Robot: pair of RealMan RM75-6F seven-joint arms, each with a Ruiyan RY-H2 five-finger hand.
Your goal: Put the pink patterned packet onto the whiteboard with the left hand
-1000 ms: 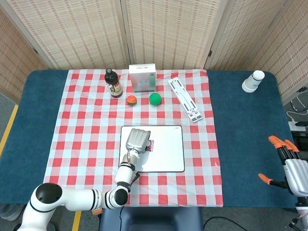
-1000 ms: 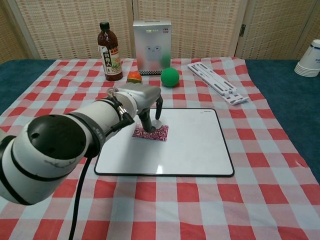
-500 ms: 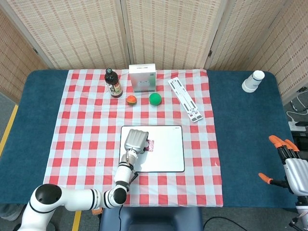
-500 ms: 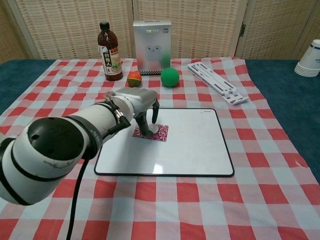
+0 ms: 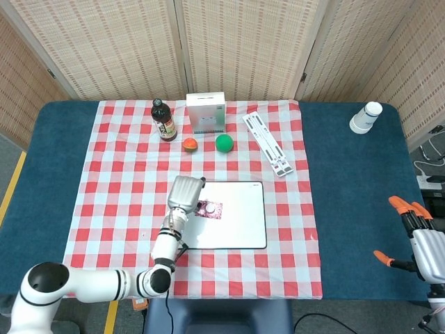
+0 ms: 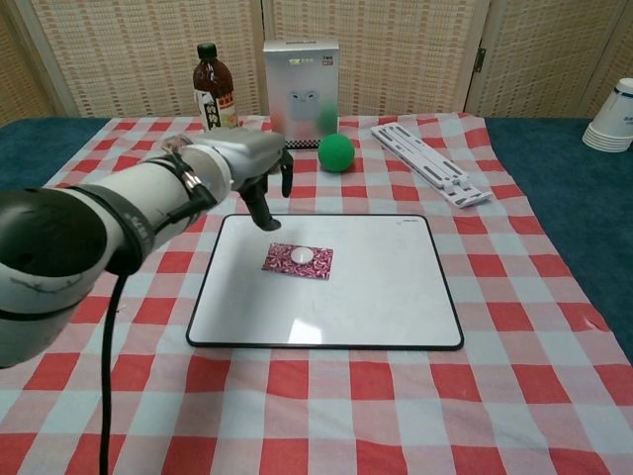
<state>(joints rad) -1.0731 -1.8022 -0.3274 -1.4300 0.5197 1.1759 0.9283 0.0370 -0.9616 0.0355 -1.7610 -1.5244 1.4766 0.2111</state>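
Chest view: packet (image 6: 298,259) lies flat on the whiteboard (image 6: 386,297), in the board's upper-left part, with a pale round spot at its centre. Left robot hand (image 6: 259,170) hangs above the board's upper-left corner, apart from the packet; fingers (image 6: 259,211) point down and lie loosely apart, nothing between them. Head view agrees: left robot hand (image 5: 185,195) sits at the left edge of the whiteboard (image 5: 240,226), packet (image 5: 209,208) just to its right and not touched. Right robot hand (image 5: 417,233) is at the far right edge of the frame, off the checked cloth (image 5: 118,188), over the blue surface (image 5: 348,209); orange fingertips are spread, holding nothing. It does not show in the chest view. Other items, head view, upper part of the cloth: dark bottle (image 5: 163,121), white box (image 5: 206,114), small orange-red fruit (image 5: 190,144), green ball (image 5: 223,142), all in a row above the board and well apart from it. White slotted strip (image 5: 269,142) lies diagonally at the upper right of the cloth. Stack of white cups (image 5: 366,117) stands on the blue surface at upper right. Chest view partly hides the bottle (image 6: 209,84) behind the left arm; the fruit is hidden there.
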